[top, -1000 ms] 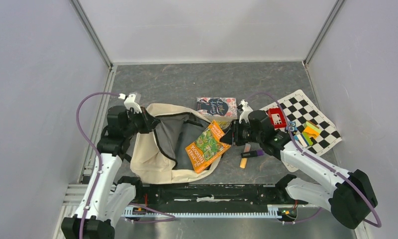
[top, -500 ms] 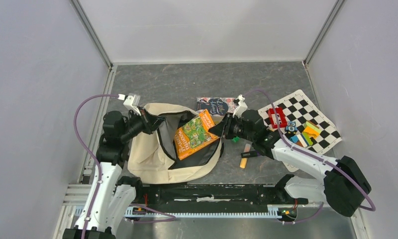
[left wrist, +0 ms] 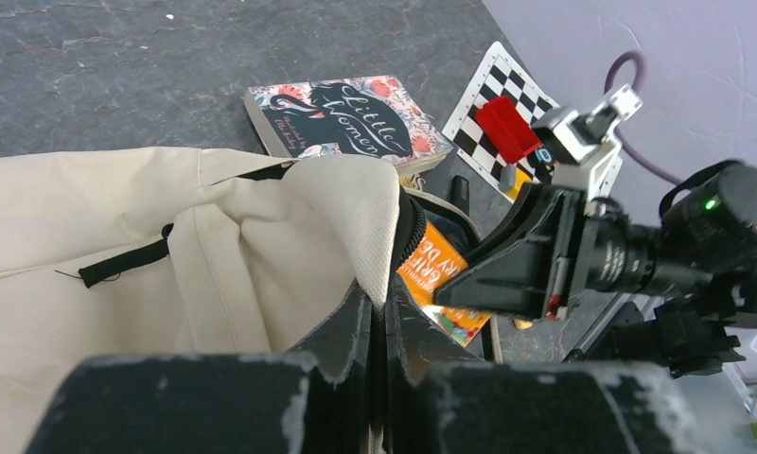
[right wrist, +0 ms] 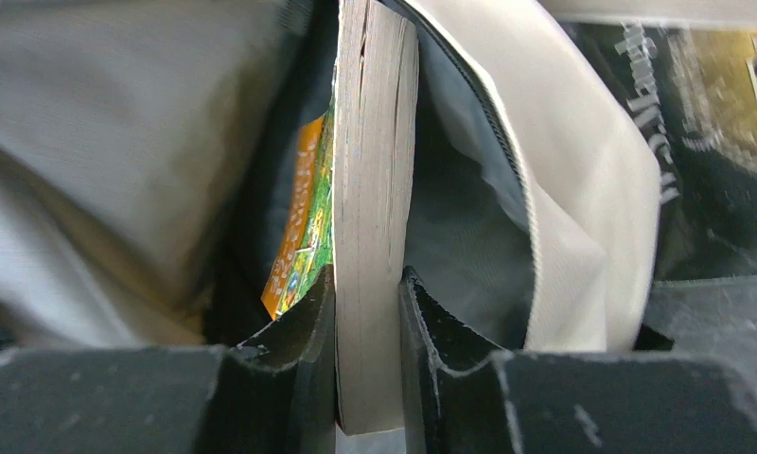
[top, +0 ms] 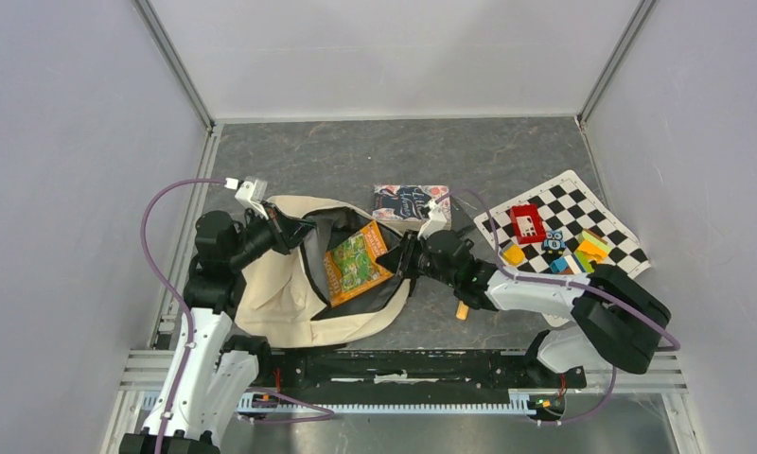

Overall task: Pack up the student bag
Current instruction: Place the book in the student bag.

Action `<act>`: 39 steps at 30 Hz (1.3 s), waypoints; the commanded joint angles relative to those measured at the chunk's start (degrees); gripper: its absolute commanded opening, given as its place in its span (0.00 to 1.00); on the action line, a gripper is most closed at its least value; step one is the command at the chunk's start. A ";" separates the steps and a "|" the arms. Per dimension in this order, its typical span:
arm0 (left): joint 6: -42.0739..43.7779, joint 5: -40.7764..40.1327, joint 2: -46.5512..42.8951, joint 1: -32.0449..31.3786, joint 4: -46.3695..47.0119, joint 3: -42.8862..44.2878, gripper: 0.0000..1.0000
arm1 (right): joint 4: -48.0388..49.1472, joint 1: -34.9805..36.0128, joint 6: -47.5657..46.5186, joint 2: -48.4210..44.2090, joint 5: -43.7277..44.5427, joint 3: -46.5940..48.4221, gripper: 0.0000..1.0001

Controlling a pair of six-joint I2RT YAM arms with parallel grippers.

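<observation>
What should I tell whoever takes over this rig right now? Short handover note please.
Left gripper: shut on the student bag rim, holding the mouth open.
Right gripper: shut on the orange book, which is partly inside the bag.
Done: nothing visibly released inside yet.
Left: let that book go, then the Little Women book lying on the table behind the bag, probably also the small items on the checkered mat.

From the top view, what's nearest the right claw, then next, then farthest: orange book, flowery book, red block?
1. Orange book: gripped in the right claw, at the bag.
2. Flowery book: just behind.
3. Red block: far right, on the checkered mat.
</observation>
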 commanded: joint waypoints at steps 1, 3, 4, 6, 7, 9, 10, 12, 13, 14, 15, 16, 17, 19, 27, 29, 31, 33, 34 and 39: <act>-1.98 1.74 -0.37 0.33 5.44 0.75 0.05 | 5.71 3.70 2.71 2.41 10.51 -1.66 0.00; -2.00 1.85 -0.10 0.38 5.43 0.75 0.06 | 7.86 4.75 4.62 3.48 10.87 -2.56 0.00; -2.00 1.88 -0.05 0.36 5.45 0.75 0.06 | 8.63 5.12 5.45 3.93 11.05 -2.43 0.00; -2.07 1.95 0.12 0.35 5.44 0.76 0.05 | 9.70 5.46 6.78 4.71 11.00 -1.13 0.00; -2.08 1.96 0.15 0.40 5.43 0.79 0.05 | 10.82 5.46 8.01 5.01 10.63 -0.65 0.00; -2.08 1.96 0.22 0.34 5.44 0.76 0.06 | 13.70 5.43 9.30 5.22 10.69 0.52 0.00; -2.08 1.97 0.21 0.37 5.44 0.78 0.06 | 13.83 5.47 8.99 5.52 10.72 1.79 0.00; -2.06 1.96 0.22 0.38 5.45 0.79 0.05 | 12.75 5.63 7.88 6.96 10.60 5.00 0.00; -2.08 1.96 0.28 0.35 5.43 0.75 0.05 | 13.16 5.65 8.19 7.88 10.29 5.68 0.00; -2.08 1.88 0.31 0.36 5.44 0.70 0.05 | 15.17 5.66 9.26 8.64 9.56 5.54 0.00; -2.08 1.88 0.42 0.41 5.39 0.77 0.05 | 17.56 5.64 10.89 9.71 8.52 4.99 0.00; -2.08 1.94 0.51 0.35 5.35 0.73 0.06 | 21.12 5.71 13.40 10.67 7.62 4.02 0.00; -2.08 1.88 0.50 0.37 5.36 0.75 0.05 | 24.36 5.88 15.02 12.06 6.67 3.41 0.00; -2.08 1.90 0.56 0.34 5.35 0.79 0.05 | 24.62 6.54 15.97 14.31 6.01 4.24 0.00; -2.26 2.14 0.94 0.40 5.28 0.78 0.05 | 21.89 7.30 15.25 23.41 3.74 11.32 0.00; -2.26 2.16 0.89 0.38 5.39 0.76 0.05 | 21.67 8.07 15.00 24.70 3.30 14.20 0.00; -2.24 2.14 0.92 0.40 5.35 0.77 0.05 | 19.55 8.77 13.50 25.04 4.76 16.54 0.00; -2.26 2.14 1.04 0.40 5.36 0.71 0.05 | 16.65 9.06 11.86 25.63 6.60 18.11 0.00; -2.26 2.14 1.12 0.34 5.33 0.78 0.05 | 15.43 9.07 11.09 26.30 7.48 18.43 0.00; -2.22 2.14 1.10 0.38 5.31 0.78 0.05 | 9.41 9.07 7.55 30.15 9.96 18.58 0.16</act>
